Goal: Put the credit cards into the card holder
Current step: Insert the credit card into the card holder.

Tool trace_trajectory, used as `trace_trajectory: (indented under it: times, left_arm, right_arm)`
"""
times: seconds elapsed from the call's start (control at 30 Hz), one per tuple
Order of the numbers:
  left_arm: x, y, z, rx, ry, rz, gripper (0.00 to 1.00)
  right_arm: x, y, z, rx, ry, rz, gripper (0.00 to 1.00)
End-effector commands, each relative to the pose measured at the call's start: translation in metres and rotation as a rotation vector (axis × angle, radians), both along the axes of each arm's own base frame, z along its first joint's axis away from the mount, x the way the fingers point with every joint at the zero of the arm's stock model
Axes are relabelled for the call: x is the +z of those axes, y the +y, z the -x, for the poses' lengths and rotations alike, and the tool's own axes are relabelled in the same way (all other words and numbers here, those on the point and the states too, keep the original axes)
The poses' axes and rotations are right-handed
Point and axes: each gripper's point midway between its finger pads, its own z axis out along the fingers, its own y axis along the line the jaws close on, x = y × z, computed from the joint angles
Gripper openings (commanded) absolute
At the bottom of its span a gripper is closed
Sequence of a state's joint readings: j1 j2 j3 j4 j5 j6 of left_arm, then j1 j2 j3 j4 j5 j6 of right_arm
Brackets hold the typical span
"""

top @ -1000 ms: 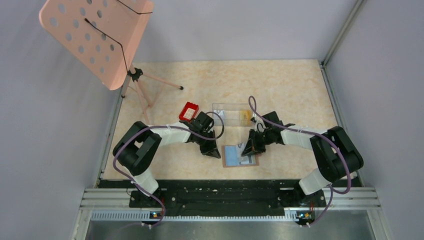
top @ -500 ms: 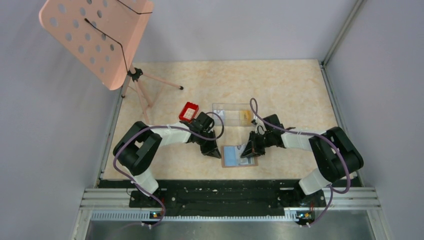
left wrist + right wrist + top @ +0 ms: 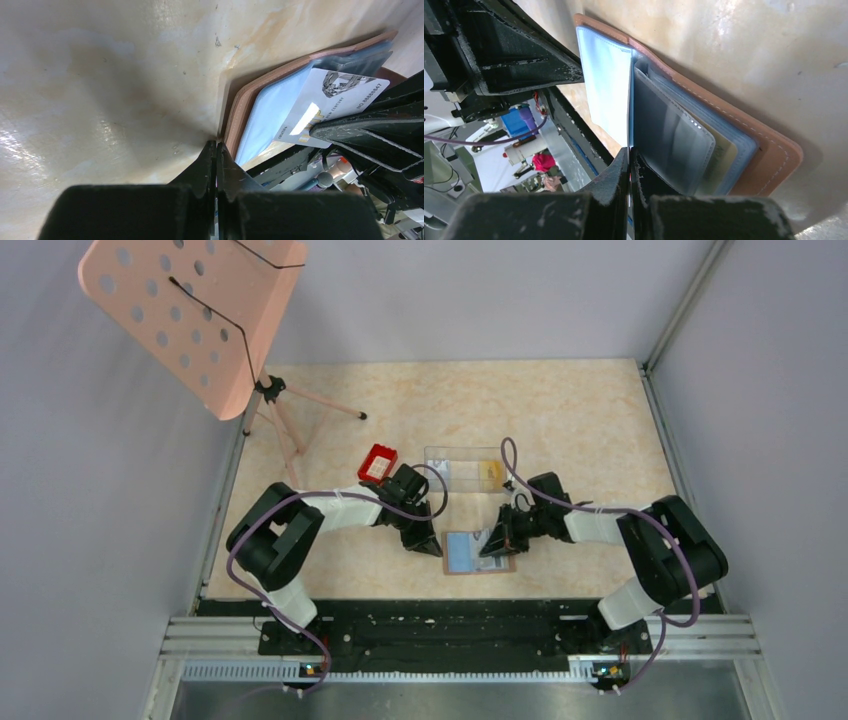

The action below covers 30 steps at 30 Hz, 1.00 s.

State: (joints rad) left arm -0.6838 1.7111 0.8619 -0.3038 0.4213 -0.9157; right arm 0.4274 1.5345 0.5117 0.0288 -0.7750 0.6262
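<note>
The tan card holder lies open, blue lining up, on the table's near middle. My right gripper is shut on a pale whitish credit card and holds it over the holder's right half, against the clear pocket sleeves. In the right wrist view the card is edge-on between my shut fingers. A yellowish card sits in one sleeve. My left gripper is shut and empty, its tips on the table beside the holder's left edge.
A clear plastic box with a yellow card inside stands behind the holder. A small red tray sits by the left arm. A pink music stand on a tripod fills the back left.
My right gripper has barely moved with the card, still over the open holder. The left gripper has not moved.
</note>
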Motion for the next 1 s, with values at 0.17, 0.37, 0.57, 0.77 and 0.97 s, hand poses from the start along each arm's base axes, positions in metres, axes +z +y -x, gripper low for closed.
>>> trace_trajectory:
  times: [0.17,0.37,0.57,0.77,0.97]
  left_arm:
    - [-0.020,-0.002,0.004,-0.002,0.007,-0.041,0.00]
    - [-0.022,-0.002,0.005,0.003,0.013,-0.045,0.00]
    - [-0.021,-0.002,0.006,0.004,0.014,-0.048,0.00]
    - [-0.017,-0.004,0.004,0.013,0.005,-0.042,0.00]
    - [-0.015,-0.005,0.004,0.017,0.002,-0.041,0.00]
  right_arm:
    - [-0.004,0.010,0.004,0.071,-0.017,-0.058,0.00]
    - [-0.008,0.007,0.004,0.080,-0.021,-0.029,0.00]
    - [-0.011,0.007,0.002,0.077,-0.014,-0.017,0.00]
    - [-0.008,0.011,0.000,0.072,-0.014,-0.008,0.09]
    - [-0.005,0.018,0.000,0.090,-0.012,0.014,0.10]
